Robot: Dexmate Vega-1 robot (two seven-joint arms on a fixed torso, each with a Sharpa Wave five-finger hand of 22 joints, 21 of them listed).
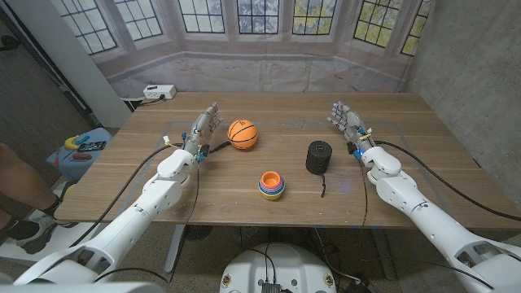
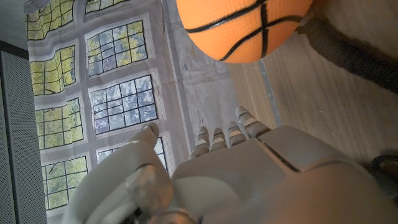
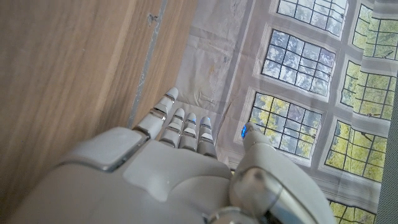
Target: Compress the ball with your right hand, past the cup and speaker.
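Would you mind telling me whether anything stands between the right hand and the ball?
The black speaker sits roughly between the right hand and the ball, slightly nearer the robot; the stacked cups lie nearer still. Farther back, the table is open.

left hand [image 1: 205, 124] empty, fingers extended | right hand [image 1: 348, 121] empty, fingers extended

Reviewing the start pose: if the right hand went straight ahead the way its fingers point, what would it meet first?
Nothing, it seems: the right hand points at the table's far edge, with only bare wood ahead. The ball lies off to its left, outside that line.
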